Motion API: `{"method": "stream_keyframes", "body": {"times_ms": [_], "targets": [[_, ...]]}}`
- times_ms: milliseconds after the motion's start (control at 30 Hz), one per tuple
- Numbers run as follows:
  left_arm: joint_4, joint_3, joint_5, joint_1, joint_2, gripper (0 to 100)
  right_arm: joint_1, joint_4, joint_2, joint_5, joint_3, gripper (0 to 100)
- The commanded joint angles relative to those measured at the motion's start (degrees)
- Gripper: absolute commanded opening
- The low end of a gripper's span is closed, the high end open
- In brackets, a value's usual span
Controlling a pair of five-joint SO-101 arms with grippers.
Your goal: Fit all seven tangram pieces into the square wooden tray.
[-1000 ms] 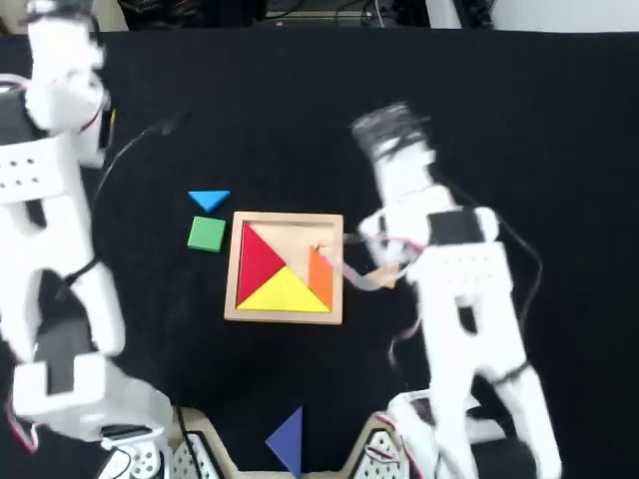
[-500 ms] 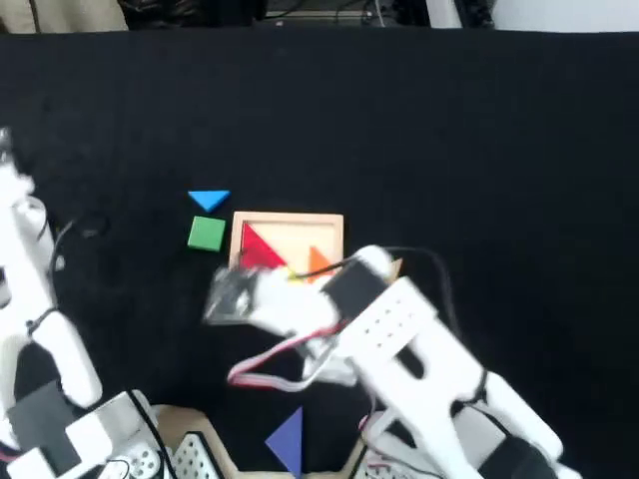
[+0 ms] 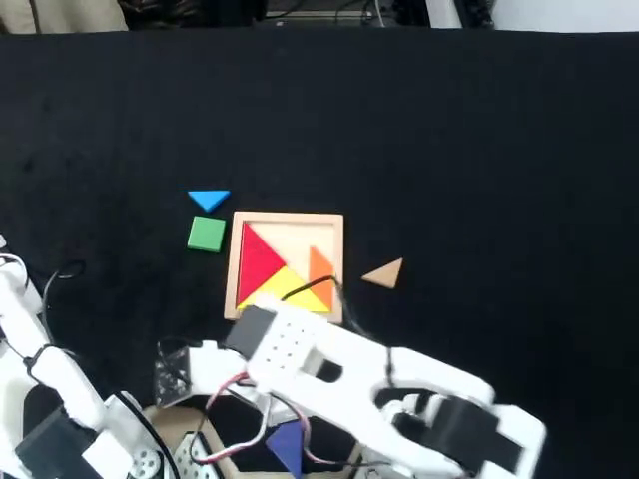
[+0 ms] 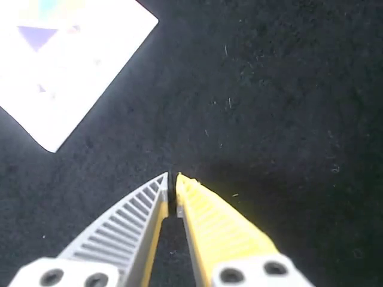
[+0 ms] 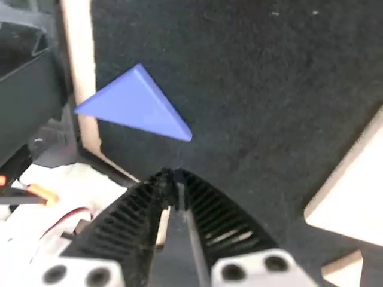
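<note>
Black cloth covers the worktop (image 3: 479, 150). Square wooden tray (image 3: 288, 219) sits near the middle and holds a red triangle (image 3: 260, 257), a yellow triangle (image 3: 280, 288) and an orange piece (image 3: 319, 265). Green square (image 3: 207, 234) lies just beside the tray, with the light-blue triangle (image 3: 209, 200) next to it. Tan triangle (image 3: 384, 272) lies near the tray's opposite edge. Dark-blue triangle (image 5: 134, 109) lies at the near edge. Right hand (image 5: 172, 177) is closed and empty, near the dark-blue triangle. Left hand (image 4: 173, 179) is closed and empty, over bare cloth.
</note>
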Motion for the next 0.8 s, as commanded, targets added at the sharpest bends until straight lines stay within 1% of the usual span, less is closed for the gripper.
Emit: {"method": "stream_keyframes", "body": {"times_ms": [0,100,333,500,600,767], "targets": [[-0.88,-0.40,0.09,-0.84,-1.93,4,-0.88,-2.64,3.65,0.70,-0.31,1.1],[-0.79,-0.40,0.09,-0.84,-2.02,4,-1.85,-3.43,5.32,0.62,-0.22,1.1],[-0.79,-0.31,0.35,-0.66,-1.93,4,-6.77,-3.52,6.02,0.88,-0.04,1.1],[-0.79,-0.31,0.35,-0.75,-1.93,4,-7.12,-4.66,9.36,1.14,-0.13,1.1],[-0.79,-0.31,0.35,-0.75,-1.93,4,-5.71,-4.92,13.14,0.62,-1.80,1.1],[-0.79,-0.31,0.35,-0.66,-1.93,4,1.32,-4.75,19.74,0.62,-7.43,1.1]]}}
